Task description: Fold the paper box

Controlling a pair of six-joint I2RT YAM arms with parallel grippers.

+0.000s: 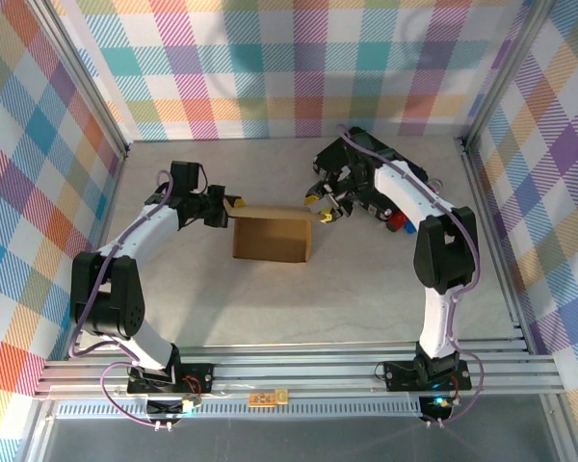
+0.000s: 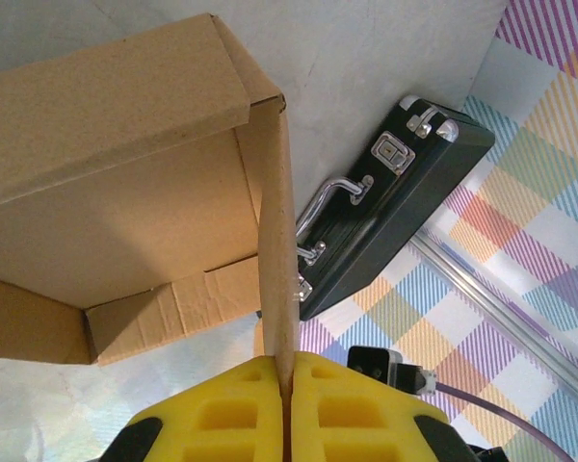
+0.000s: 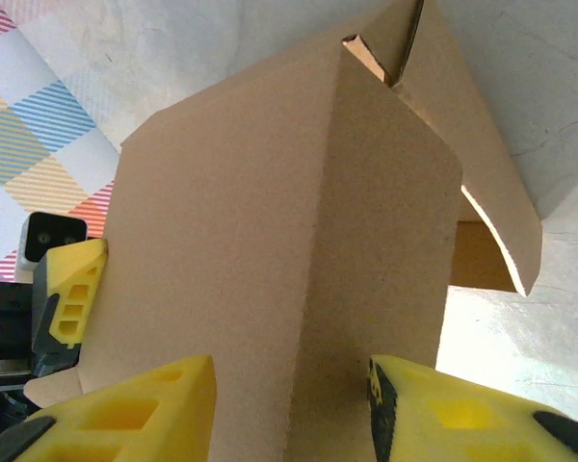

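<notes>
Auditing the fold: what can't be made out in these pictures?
- Right wrist: the paper box hides its own far side; whether the right gripper pinches it is unclear.
- Left wrist: the box runs off the left edge; the left gripper's clamped flap may hide the black case's end.
- Top external: that gripper's contact is too small to tell.

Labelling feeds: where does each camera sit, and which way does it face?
Top external: above and behind the arms, facing down at the table; both arms show, box between.
Left wrist: on that wrist, facing along the left end effector, shut on a box flap; case beyond.
Right wrist: on that wrist, facing the box past the open right end effector.
Shared: the box, in all three.
</notes>
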